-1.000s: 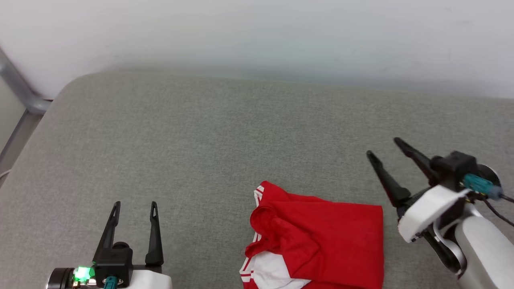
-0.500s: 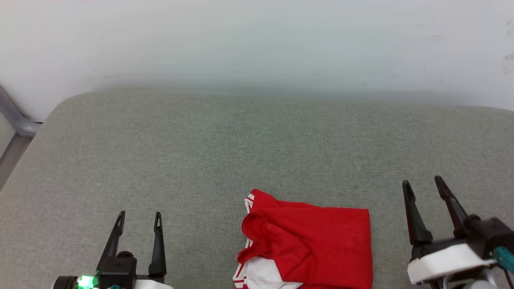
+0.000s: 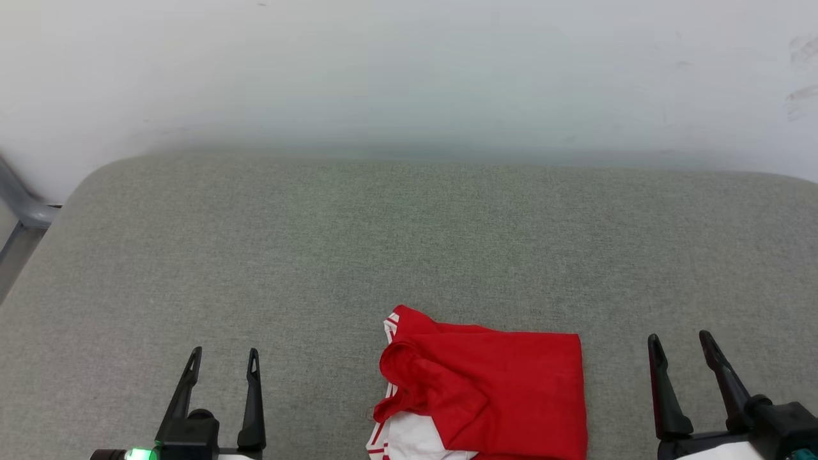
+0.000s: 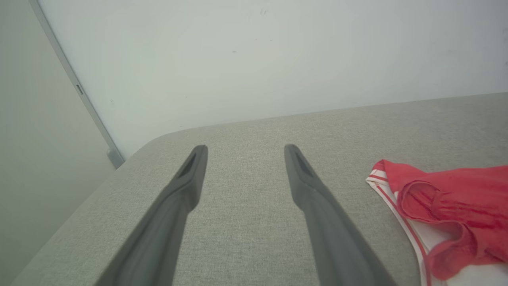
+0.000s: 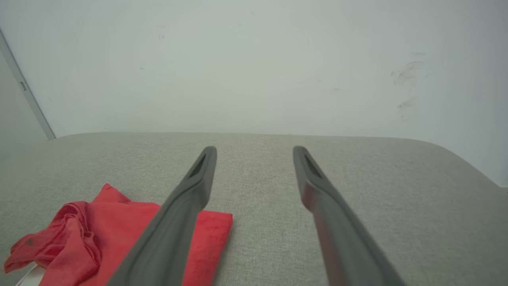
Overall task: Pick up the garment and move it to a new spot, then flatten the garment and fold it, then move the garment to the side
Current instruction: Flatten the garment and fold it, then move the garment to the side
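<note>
Red and folded, the shirt (image 3: 492, 390) lies on the grey cushion (image 3: 383, 243) as a rough rectangle. It sits close to the near edge, between the two grippers and nearer the right one. Its right side is flat and square. Its left end is bunched, with a rolled red edge (image 3: 409, 364) and a white sleeve (image 3: 412, 441) poking out below.

The left gripper (image 3: 225, 351) hangs over the cushion well apart from the shirt, fingers spread and holding nothing. The right gripper (image 3: 678, 336) hangs near the shirt's right edge, fingers likewise spread and empty.

Folding looks done, if untidily, so the step in hand is probably moving the shirt to the side. That calls for a grip through all the layers at once, likely at both ends, so the fold does not fall open. The loose left end is the risk.
</note>
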### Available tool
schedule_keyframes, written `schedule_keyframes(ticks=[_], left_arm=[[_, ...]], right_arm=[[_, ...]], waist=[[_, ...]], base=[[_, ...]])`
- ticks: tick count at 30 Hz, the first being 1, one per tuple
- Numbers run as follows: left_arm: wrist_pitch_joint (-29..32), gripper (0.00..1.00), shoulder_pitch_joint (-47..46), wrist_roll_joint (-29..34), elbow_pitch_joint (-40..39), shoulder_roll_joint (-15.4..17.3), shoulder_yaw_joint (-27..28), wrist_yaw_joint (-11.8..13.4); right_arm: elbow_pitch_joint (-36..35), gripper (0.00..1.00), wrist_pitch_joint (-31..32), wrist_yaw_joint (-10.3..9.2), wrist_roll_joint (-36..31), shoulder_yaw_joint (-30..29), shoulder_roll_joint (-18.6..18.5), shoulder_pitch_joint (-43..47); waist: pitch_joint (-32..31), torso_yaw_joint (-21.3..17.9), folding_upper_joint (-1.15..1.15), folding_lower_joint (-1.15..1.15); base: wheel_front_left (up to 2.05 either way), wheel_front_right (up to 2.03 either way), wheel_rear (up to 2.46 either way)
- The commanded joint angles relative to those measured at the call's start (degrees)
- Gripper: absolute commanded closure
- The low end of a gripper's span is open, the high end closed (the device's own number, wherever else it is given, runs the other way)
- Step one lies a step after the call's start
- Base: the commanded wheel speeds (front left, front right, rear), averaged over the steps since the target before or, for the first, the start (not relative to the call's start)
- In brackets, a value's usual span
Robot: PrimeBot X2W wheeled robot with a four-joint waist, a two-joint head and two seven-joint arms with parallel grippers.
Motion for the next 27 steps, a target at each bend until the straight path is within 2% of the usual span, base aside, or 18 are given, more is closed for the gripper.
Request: schedule_keyframes(ticks=[1, 20, 23, 27], left_arm=[[-0.1, 0.0, 0.5, -0.2, 0.0, 0.2, -0.1, 0.1], [-0.1, 0.0, 0.7, -0.5, 0.6, 0.1, -0.4, 0.5], [-0.1, 0.0, 0.6, -0.5, 0.6, 0.1, -0.4, 0.4], [-0.1, 0.0, 0.3, -0.6, 0.6, 0.1, -0.5, 0.3]], right_arm=[[-0.5, 0.0, -0.1, -0.05, 0.0, 0.4, 0.4, 0.9], [0.5, 0.0, -0.1, -0.05, -1.2, 2.3, 0.4, -0.1], [0.7, 0.0, 0.1, -0.06, -0.8, 2.4, -0.5, -1.6], [-0.5, 0.0, 2.7, -0.06, 1.0, 2.3, -3.6, -6.0]], waist=[[-0.1, -0.1, 0.0, 0.01], [0.0, -0.6, 0.0, 0.01], [0.1, -0.5, 0.0, 0.01], [0.5, -0.2, 0.0, 0.01]], base=[[0.0, 0.0, 0.0], [0.0, 0.0, 0.0], [0.0, 0.0, 0.0], [0.0, 0.0, 0.0]])
